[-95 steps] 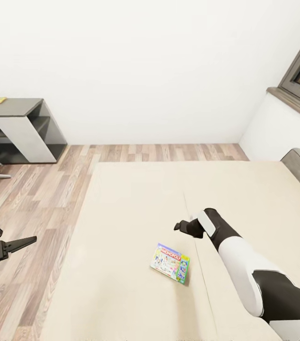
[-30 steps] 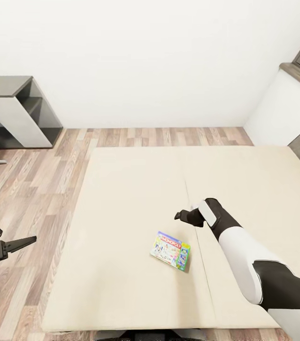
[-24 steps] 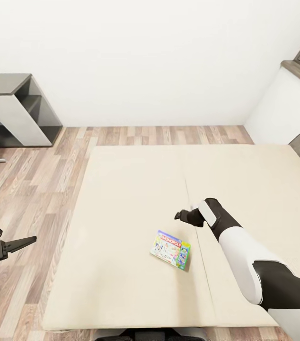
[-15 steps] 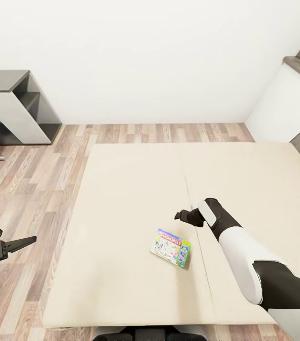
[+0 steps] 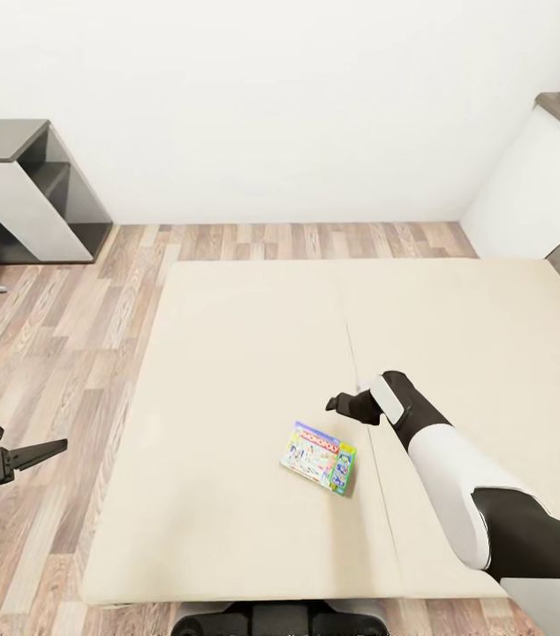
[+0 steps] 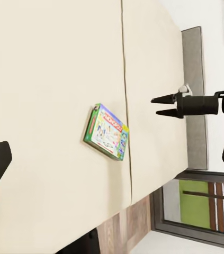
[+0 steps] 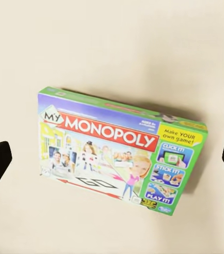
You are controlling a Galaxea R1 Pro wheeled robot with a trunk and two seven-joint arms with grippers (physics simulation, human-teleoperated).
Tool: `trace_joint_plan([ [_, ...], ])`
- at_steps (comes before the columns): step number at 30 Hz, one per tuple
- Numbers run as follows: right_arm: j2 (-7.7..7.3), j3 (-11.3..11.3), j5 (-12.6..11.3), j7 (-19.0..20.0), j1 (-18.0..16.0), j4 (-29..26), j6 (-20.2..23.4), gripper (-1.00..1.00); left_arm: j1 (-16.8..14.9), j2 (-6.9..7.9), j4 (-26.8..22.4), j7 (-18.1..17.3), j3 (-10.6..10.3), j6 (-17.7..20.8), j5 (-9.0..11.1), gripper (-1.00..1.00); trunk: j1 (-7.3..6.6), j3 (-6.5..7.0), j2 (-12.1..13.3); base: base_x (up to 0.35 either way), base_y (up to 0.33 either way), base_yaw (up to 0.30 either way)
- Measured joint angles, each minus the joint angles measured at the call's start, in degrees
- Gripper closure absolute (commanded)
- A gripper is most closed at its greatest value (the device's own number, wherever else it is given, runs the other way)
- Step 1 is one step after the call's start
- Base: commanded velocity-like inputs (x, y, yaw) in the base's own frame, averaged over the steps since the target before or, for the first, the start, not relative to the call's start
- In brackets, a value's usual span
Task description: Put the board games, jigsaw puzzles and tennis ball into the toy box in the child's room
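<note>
Right claw [image 5: 334, 405], fingers apart, hovers over the flat board game [image 5: 319, 458], long axis angled across the bed [image 5: 227, 371].

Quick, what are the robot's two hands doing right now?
Left gripper: open, holding nothing.
Right gripper: open, empty, hanging above the Monopoly box on the bed.

Home bedroom — bed [image 5: 253, 353], wood floor [image 5: 59, 353]

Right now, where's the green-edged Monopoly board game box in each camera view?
Head view: green-edged Monopoly board game box lies lower centre on the beige bed, near the right gripper.
Left wrist view: box mid-frame.
Right wrist view: box centred.
Shared landmark: the mattress seam.
</note>
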Motion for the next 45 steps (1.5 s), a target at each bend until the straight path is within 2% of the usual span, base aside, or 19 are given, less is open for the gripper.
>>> trace_joint_plan([
  [4, 0.00, 0.02, 0.00, 0.02, 0.10, 0.00, -0.02, -1.00, -1.23, 0.21, -0.35, 0.00, -0.06, 1.33, -0.15, -1.00, 0.00, -0.38, 0.00, 0.000, 0.000, 0.000],
  [15, 0.00, 0.08, 0.01, 0.02, 0.25, 0.05, -0.03, -1.00, -10.02, 0.65, -0.50, 0.01, -0.49, 5.17, -0.73, -1.00, 0.00, -1.41, 0.00, 0.000, 0.000, 0.000],
  [20, 0.02, 0.08, 0.00, 0.03, 0.32, 0.09, -0.03, -1.00, -12.75, 1.34, -0.48, 0.02, -0.55, 6.14, -1.10, -1.00, 0.00, -1.88, 0.00, 0.000, 0.000, 0.000],
  [29, 0.08, 0.09, 0.00, 0.04, 0.34, 0.09, -0.03, -1.00, -14.29, 2.01, -0.57, 0.02, -0.70, 6.48, -1.26, -1.00, 0.00, -2.73, 0.00, 0.000, 0.000, 0.000],
  [45, 0.01, 0.09, 0.00, 0.00, 0.35, 0.07, -0.21, -1.00, -14.60, 2.66, -0.76, 0.02, -0.59, 6.02, -1.25, -1.00, 0.00, -4.24, 0.00, 0.000, 0.000, 0.000],
])
